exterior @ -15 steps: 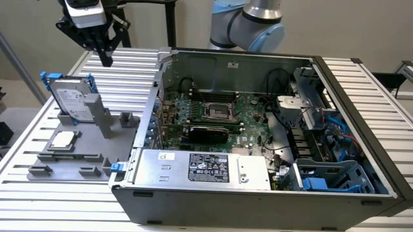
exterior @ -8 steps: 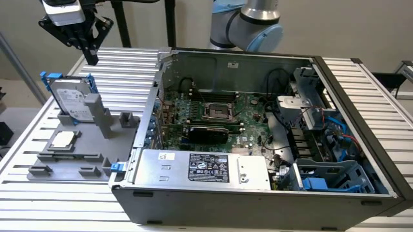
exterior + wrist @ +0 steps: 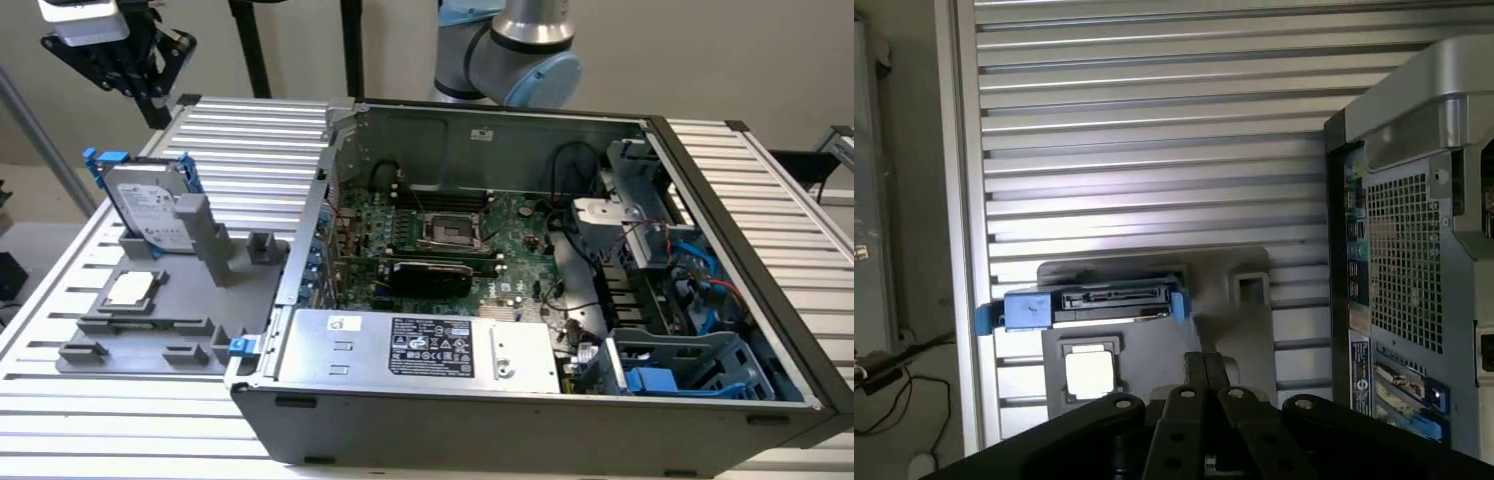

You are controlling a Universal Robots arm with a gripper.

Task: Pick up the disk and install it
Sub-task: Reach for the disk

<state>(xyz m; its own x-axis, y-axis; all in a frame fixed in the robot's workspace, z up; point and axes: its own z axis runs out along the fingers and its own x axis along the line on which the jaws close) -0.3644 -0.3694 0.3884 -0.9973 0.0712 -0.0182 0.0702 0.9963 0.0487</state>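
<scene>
— One disk (image 3: 144,205) is what matters here. Where does it sit?

— On the counter (image 3: 254,130), to the exterior view's left of the open computer case (image 3: 507,150). It stands on edge in a slot of a grey holder (image 3: 187,305), white label facing out, with a blue carrier framing it.

— And the tool?

— The tool (image 3: 134,88) hangs in the air above and behind the disk, well apart from it. In the wrist view its fingers (image 3: 1197,372) are pressed together with nothing between them, so it is closed and empty. That view looks down on the disk's connector edge.

— Anything else on the holder?

— A small square chip (image 3: 130,290) lies flat just in front of the disk.

— What about inside the case?

— A green board (image 3: 441,230) covers the floor. A silver box with a black-and-white label (image 3: 414,345) lies along the near edge, and a blue-grey cage (image 3: 681,362) sits at the near corner on the exterior view's right. The disk is outside the case.
</scene>
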